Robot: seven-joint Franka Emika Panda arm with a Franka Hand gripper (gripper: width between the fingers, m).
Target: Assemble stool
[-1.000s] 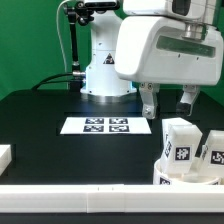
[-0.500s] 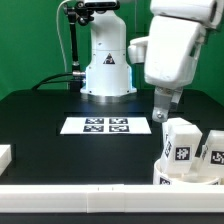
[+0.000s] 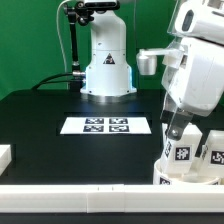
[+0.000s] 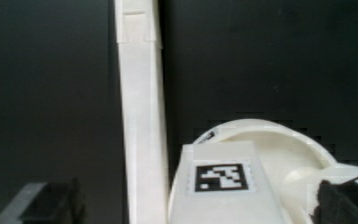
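Observation:
The round white seat disc (image 3: pixel 170 176) sits at the front of the exterior view's right. Two white tagged leg blocks stand in it, one (image 3: pixel 181 146) nearer the middle and one (image 3: pixel 214 150) at the edge of the frame. My gripper (image 3: pixel 177 128) hangs just above the nearer block. In the wrist view the jaws are open, with dark fingers (image 4: pixel 51 202) on either side of the tagged leg block (image 4: pixel 229 180). They do not touch it. The seat rim (image 4: pixel 265 133) curves behind the block.
The marker board (image 3: pixel 107 125) lies mid-table before the robot base (image 3: pixel 108 70). A plain white bar (image 3: pixel 90 205) runs along the front edge and shows in the wrist view (image 4: pixel 140 110) beside the seat. A small white block (image 3: pixel 5 155) sits at the exterior view's left.
The arm has turned the gripper, which has otherwise barely moved and stays near the leg blocks in the seat.

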